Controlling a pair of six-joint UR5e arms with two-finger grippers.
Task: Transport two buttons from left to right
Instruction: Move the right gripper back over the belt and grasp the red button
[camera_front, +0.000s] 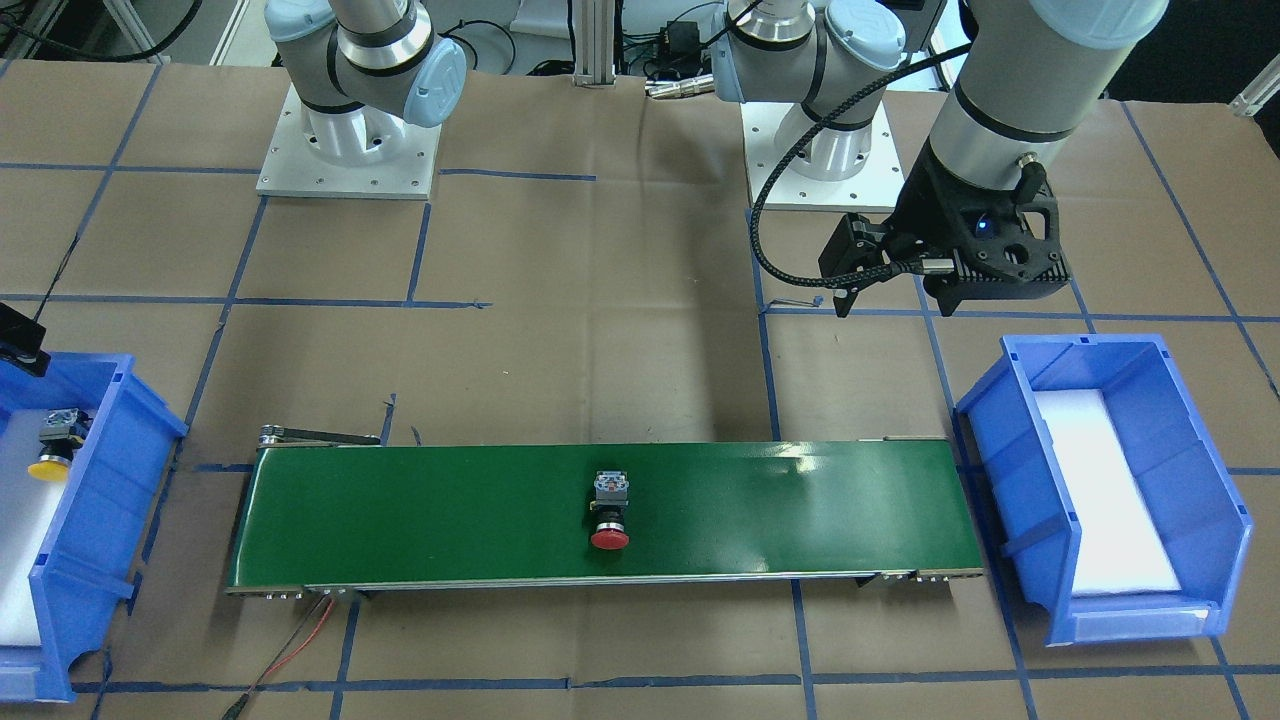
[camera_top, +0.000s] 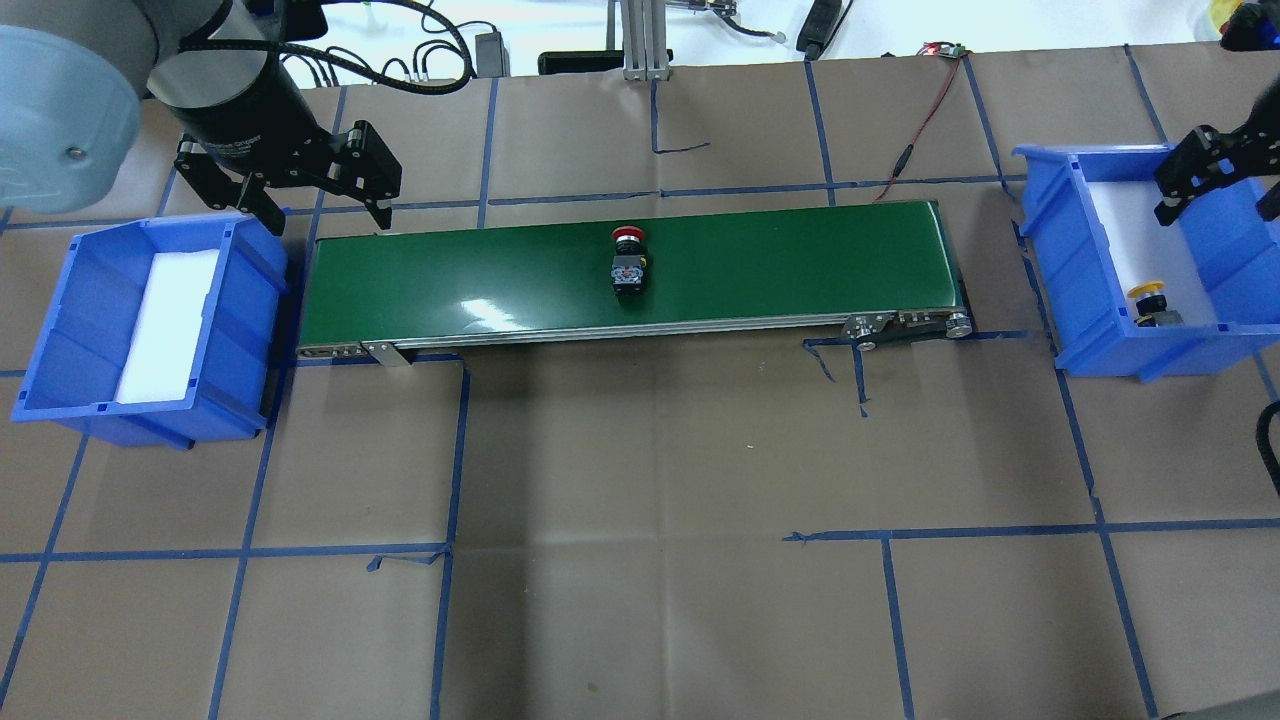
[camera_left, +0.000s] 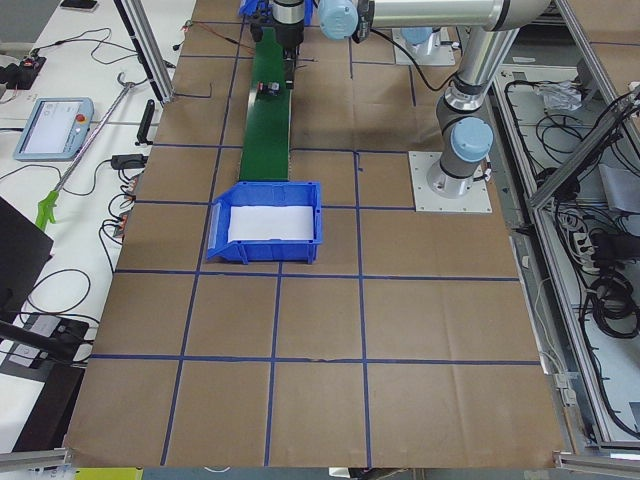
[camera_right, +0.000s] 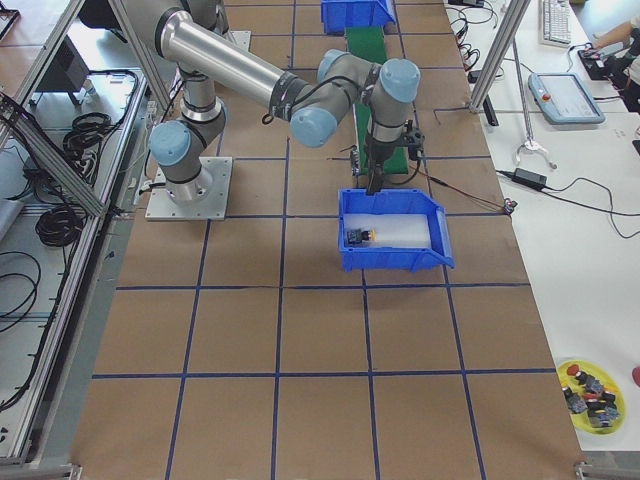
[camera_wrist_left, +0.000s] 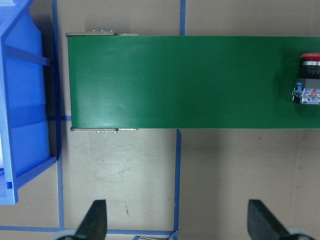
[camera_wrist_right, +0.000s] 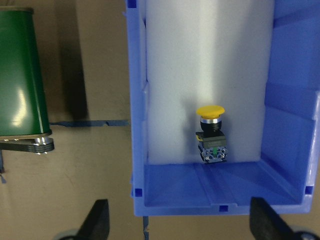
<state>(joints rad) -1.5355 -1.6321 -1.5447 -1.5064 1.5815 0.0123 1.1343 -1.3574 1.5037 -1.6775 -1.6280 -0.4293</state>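
1. Judging from how things lie, the task looks about half done. The yellow button (camera_wrist_right: 210, 135) is already in the right bin (camera_top: 1140, 350). The red button (camera_top: 629, 260) sits near the middle of the green conveyor belt (camera_top: 800, 260), well apart from both bins.
2. The left bin (camera_top: 250, 320) shows only its white foam liner, so nothing seems left to collect there. What remains is for the red button to reach the belt's right end and be placed in the right bin.
3. The red button lies on its side with its long axis across the belt. Its cap points to the far edge and its blocky body to the near edge.
4. The yellow button also lies on its side on the foam, close to the bin's near wall. Its cap points far, and its long axis runs along the bin's length.
5. The left end effector (camera_top: 326, 212) hangs raised above the desk by the belt's left end, its fingers apart and holding nothing.
6. The right end effector (camera_wrist_right: 181, 220) hovers above the right bin, its fingers spread and empty.
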